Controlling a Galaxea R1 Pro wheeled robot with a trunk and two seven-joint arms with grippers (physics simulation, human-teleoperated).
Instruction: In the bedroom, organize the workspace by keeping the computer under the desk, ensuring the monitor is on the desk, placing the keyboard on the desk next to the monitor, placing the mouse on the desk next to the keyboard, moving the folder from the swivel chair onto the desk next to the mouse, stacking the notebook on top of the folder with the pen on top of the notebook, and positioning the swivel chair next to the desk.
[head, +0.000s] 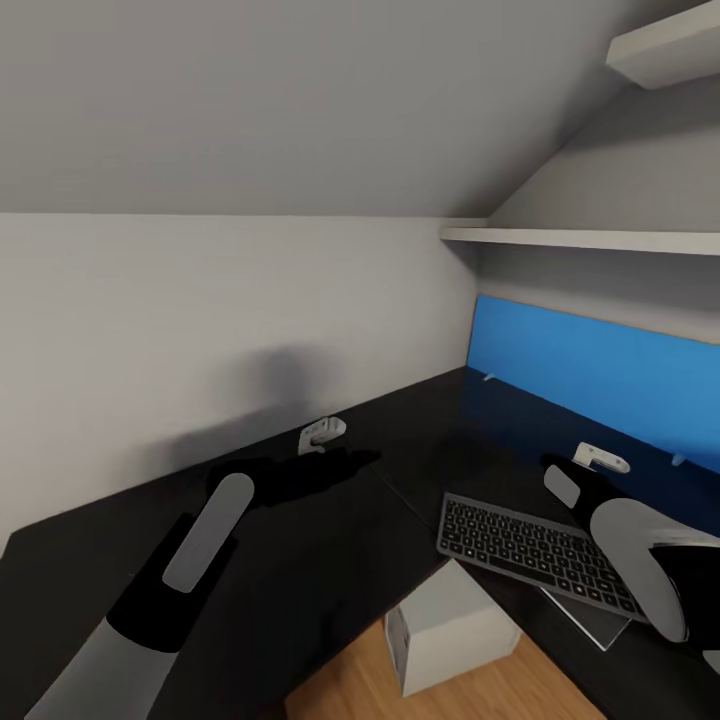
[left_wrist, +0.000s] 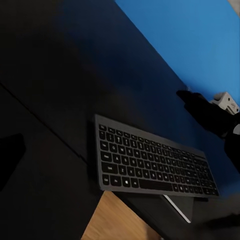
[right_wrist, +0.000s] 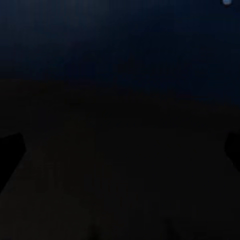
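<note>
The matte black L-shaped table (head: 300, 560) meets pale grey sloped walls (head: 200, 300) and a blue back panel (head: 600, 375); the keyboard (head: 535, 545) overhangs its edge. Whether either claw is open or closed, I cannot tell.

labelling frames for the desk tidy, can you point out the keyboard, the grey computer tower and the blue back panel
Slim dark-keyed keyboard in a dark grey frame (head: 530, 548): head view, middle of the key field.
Light grey boxy computer tower (head: 450, 625): head view, its top face below the desk edge.
Bright blue back panel (head: 600, 375): head view, centre of the panel.
</note>
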